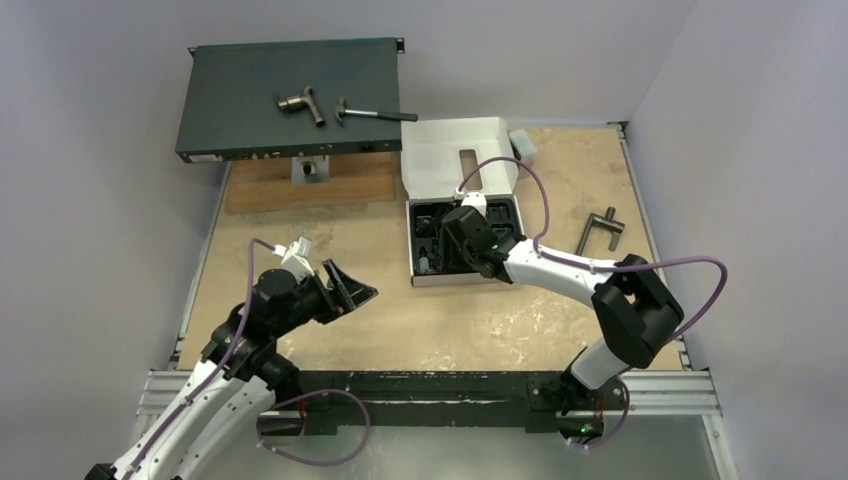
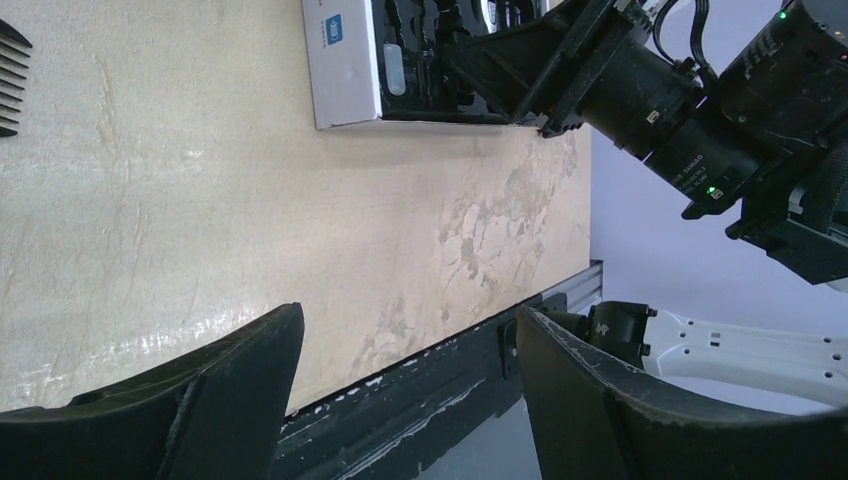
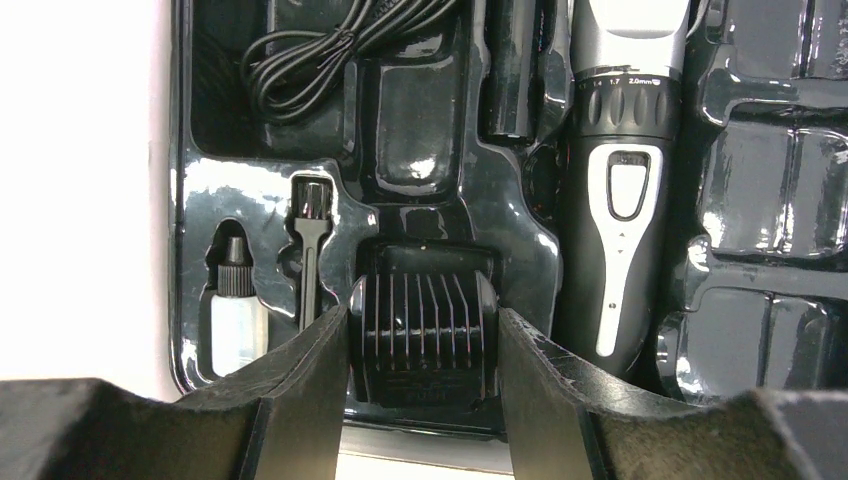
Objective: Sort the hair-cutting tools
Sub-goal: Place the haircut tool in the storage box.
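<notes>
Over the moulded tray, right gripper straddles the comb attachment, seated in its slot beside the clipper. Fingers hug both sides; gripping it. Left gripper hangs wide, empty, apart, likely giving room.

Lab test cell: bare white walls, aluminium rail

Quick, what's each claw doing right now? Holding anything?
Left gripper: open, holding nothing.
Right gripper: closed on the comb attachment, which sits in the black tray.
</notes>
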